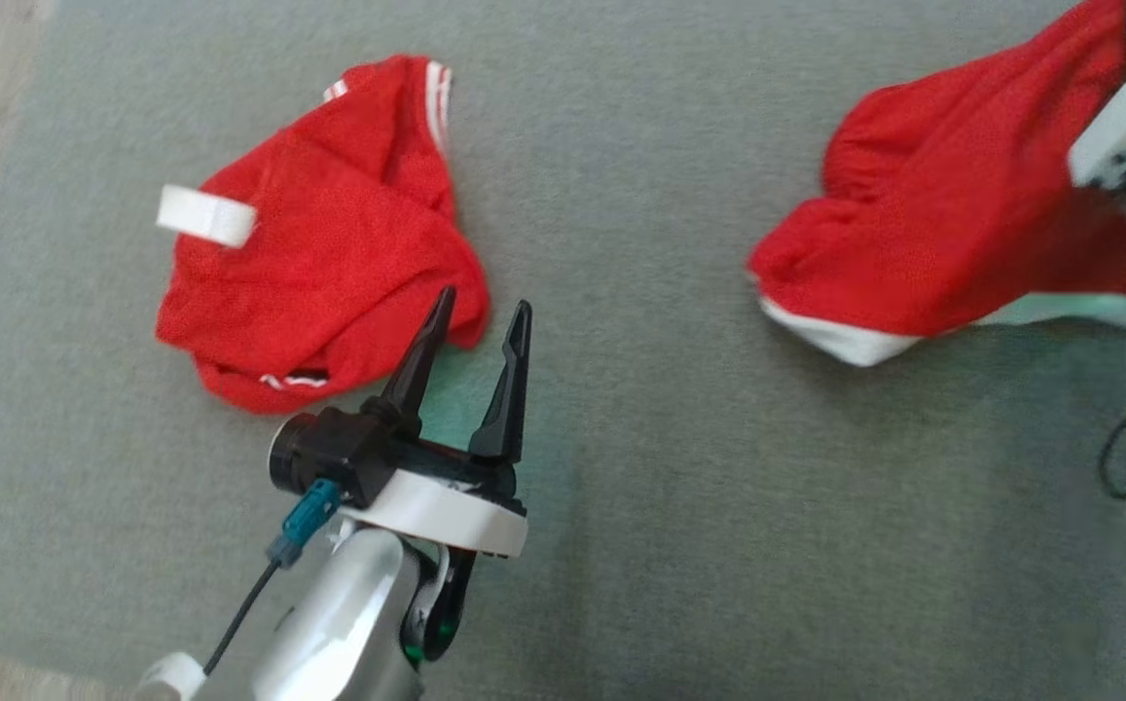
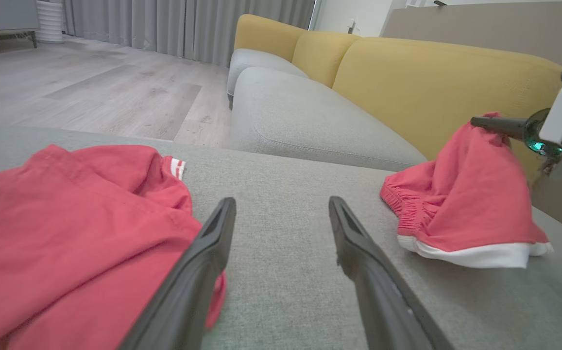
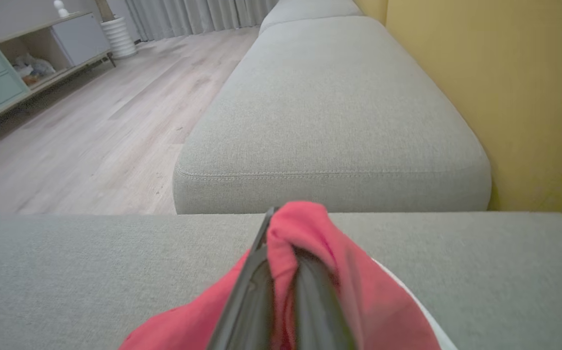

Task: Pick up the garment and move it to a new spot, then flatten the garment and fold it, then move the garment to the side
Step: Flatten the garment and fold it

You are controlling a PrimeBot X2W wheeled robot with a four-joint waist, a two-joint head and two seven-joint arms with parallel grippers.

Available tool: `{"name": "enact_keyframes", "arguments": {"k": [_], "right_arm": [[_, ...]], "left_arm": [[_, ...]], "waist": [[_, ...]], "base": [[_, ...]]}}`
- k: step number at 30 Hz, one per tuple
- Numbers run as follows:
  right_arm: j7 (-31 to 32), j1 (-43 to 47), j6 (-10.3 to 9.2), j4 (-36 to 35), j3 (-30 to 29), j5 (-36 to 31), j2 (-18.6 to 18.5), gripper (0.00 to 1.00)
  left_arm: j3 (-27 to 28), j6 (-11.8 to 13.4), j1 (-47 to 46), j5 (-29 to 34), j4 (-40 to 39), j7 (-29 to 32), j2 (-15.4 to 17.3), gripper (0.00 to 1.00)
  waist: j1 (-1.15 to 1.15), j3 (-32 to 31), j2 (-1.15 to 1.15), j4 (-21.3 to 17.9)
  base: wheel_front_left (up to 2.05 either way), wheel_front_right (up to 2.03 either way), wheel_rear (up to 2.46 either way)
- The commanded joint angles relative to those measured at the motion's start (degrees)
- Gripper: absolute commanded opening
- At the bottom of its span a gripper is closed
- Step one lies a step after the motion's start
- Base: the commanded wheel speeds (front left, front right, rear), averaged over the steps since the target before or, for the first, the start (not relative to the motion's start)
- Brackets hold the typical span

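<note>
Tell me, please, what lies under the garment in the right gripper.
The grey cushion shows around the garment; whatever lies beneath its folds is covered.

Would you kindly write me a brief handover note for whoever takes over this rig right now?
Left end effector: open, holding nothing, by the edge of the crumpled striped red garment.
Right end effector: shut on the white-hemmed red garment, one end raised, the rest on the grey cushion.
Done: grasp.
Remaining: move it to a new spot, flatten, fold, set aside.
</note>
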Motion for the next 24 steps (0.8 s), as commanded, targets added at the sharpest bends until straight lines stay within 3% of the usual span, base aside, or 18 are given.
{"name": "enact_keyframes", "arguments": {"k": [1, 7, 8, 9, 16, 24], "right_arm": [[0.42, -4.05, -0.04, -0.81, 1.69, -1.20, -1.66, 0.00], [-0.65, -8.99, -0.04, 5.60, 2.60, -4.67, -5.98, 0.00], [-0.67, -9.63, -0.04, 7.03, 2.42, -5.66, -6.35, 0.55], [-0.13, -10.31, -0.04, 8.89, 2.16, -6.51, -6.72, 1.00], [-2.24, -12.31, -0.04, 16.88, 4.18, -10.68, -7.18, 1.00], [-5.68, -11.47, -0.04, 20.76, 6.66, -7.91, -5.81, 1.00]], "left_arm": [[0.93, 0.19, -2.14, -0.78, -2.11, -0.46, 0.20, 1.00], [-0.27, 0.49, -3.39, -1.99, -2.84, -0.46, 0.20, 1.00], [-0.34, 0.60, -3.50, -2.11, -2.88, -0.46, 0.20, 1.00], [-0.42, 0.66, -3.59, -2.22, -2.91, -0.46, 0.20, 1.00], [0.11, 1.19, -3.81, -2.31, -2.94, -0.46, 0.20, 1.00], [2.06, 1.09, -3.14, -0.80, -2.66, -0.46, 0.20, 1.00]], "waist": [[-0.01, 2.15, 0.00, 2.65], [-0.01, 4.37, 0.00, 6.10], [-0.01, 4.51, 0.00, 6.36], [-0.01, 4.63, 0.00, 6.56], [-0.01, 3.17, 0.00, 5.38], [-0.01, -0.59, 0.00, 0.50]], "base": [[0.00, 0.00, 0.00], [0.00, 0.00, 0.00], [0.00, 0.00, 0.00], [0.00, 0.00, 0.00], [0.00, 0.00, 0.00], [0.00, 0.00, 0.00]]}}
